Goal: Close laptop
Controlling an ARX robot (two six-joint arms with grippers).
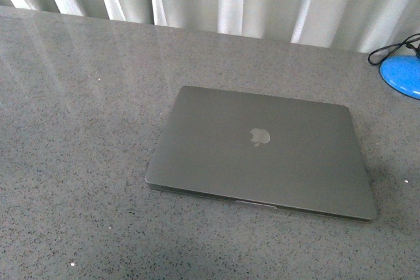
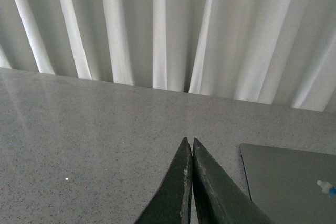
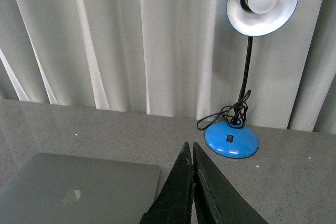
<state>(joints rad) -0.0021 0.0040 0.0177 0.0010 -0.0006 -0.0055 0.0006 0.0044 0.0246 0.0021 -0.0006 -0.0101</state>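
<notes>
Laptop (image 1: pixel 262 152) lid down; left pincer (image 2: pixel 189 141), right pincer (image 3: pixel 189 145) clenched, empty, raised.

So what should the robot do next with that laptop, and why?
Probably nothing more than keep both arms back. The laptop already lies shut and flat on the table, logo up, and the left gripper and right gripper are shut, clear of it.
</notes>
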